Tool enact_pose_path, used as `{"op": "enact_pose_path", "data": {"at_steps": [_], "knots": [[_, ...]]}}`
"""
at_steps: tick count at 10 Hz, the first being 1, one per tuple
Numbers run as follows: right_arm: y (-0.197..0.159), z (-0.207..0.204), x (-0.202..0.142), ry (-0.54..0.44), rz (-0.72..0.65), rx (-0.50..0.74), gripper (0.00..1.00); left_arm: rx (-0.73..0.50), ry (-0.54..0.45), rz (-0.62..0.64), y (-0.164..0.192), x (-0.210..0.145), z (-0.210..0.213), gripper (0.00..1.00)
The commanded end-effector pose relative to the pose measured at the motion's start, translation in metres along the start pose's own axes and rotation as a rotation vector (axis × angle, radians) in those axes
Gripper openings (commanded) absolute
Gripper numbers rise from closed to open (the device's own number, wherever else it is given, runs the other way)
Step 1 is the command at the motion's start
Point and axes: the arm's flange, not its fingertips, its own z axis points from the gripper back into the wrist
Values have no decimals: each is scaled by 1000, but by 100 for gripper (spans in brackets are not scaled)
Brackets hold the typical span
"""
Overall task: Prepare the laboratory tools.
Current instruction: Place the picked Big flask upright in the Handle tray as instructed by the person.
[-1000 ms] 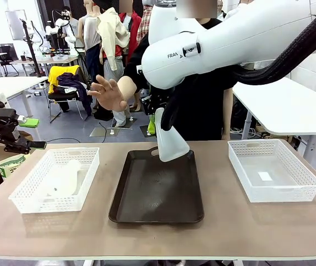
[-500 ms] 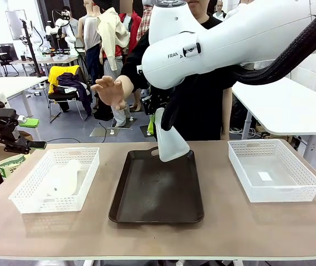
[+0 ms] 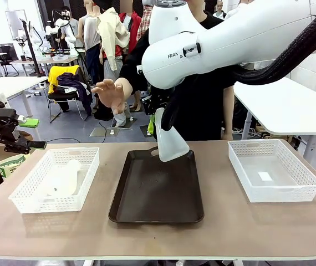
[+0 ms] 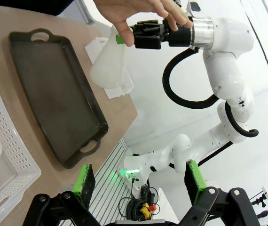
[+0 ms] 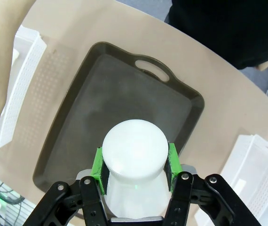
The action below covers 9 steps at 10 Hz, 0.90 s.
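Tilted flask [image 3: 172,145], neck clamped in right gripper [image 5: 134,167], base down over tray's [image 3: 147,213] far end. Person's hand [image 3: 111,94] hovers near; left gripper [image 3: 33,134] gapes, well apart.

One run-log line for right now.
right end effector: shut on held flask, above tray | left end effector: open, empty | second flask: lying in left basket | person's hand: raised

**Arm, gripper and hand status**

The right arm [image 3: 230,44] enters from the right and reaches across the middle, wrist turned down. The right gripper [image 3: 160,111] points downward, both green pads clamped on the neck of a flask [image 3: 172,145]. The left gripper [image 3: 32,133] sits off the left table edge, raised, jaws wide apart with nothing between them. The person's hand [image 3: 109,94] is raised with an open palm and spread fingers, near the right wrist.
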Motion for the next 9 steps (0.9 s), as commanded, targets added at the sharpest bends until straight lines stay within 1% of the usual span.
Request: {"op": "enact_pose_path", "data": {"at_steps": [1,9], "knots": [[-1,-1,-2,3,1,1,0,-11,-1,-1,-2,0,1,100],[-1,-1,-2,3,1,1,0,-11,-1,-1,-2,0,1,100]]}}
